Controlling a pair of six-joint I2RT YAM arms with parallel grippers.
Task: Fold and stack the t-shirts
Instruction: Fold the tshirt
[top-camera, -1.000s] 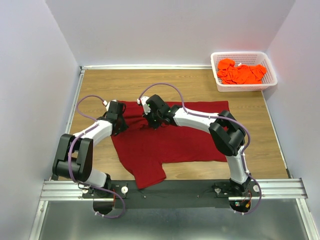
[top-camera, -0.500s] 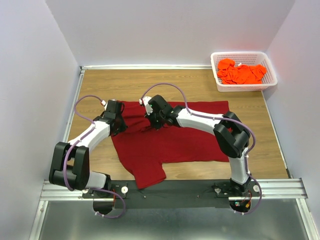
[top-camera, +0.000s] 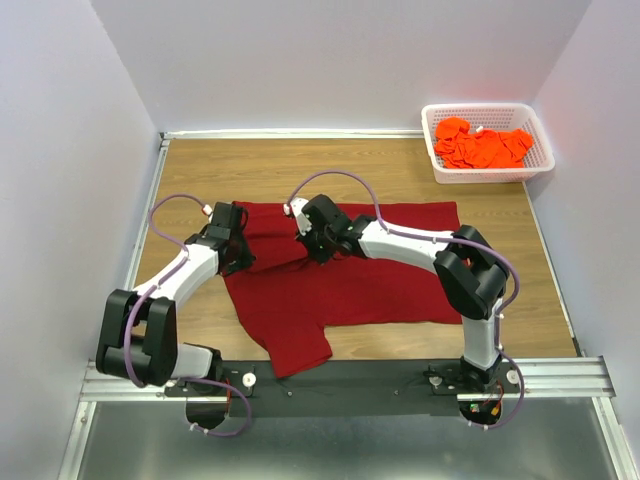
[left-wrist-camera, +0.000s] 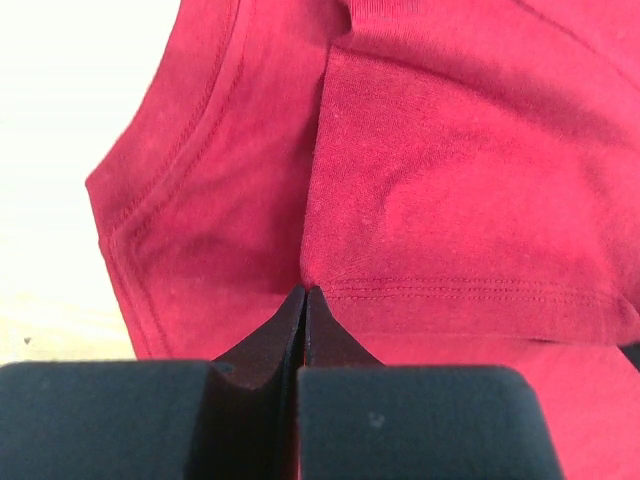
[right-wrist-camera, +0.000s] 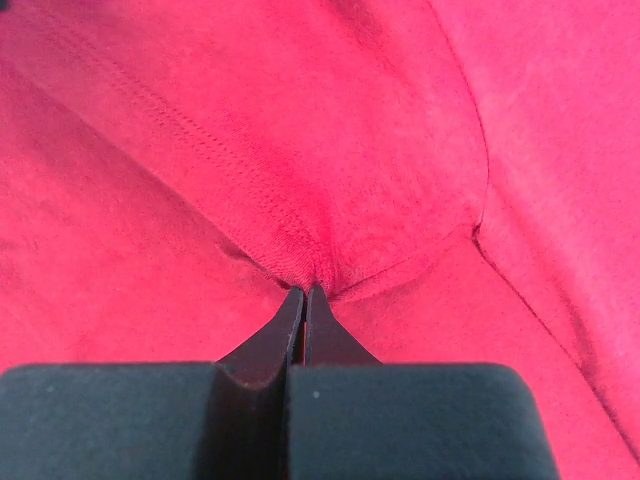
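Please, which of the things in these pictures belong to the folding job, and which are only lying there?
Belong to the job:
maroon t-shirt, spread on the table
orange t-shirts, heaped in the basket
left gripper and right gripper, the jaws of each shut on the maroon t-shirt

Only lying there:
white mesh basket
wooden table

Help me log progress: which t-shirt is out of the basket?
The maroon t-shirt, spread on the table with the left gripper and right gripper both shut on its cloth. The orange t-shirts lie bunched in the white mesh basket.
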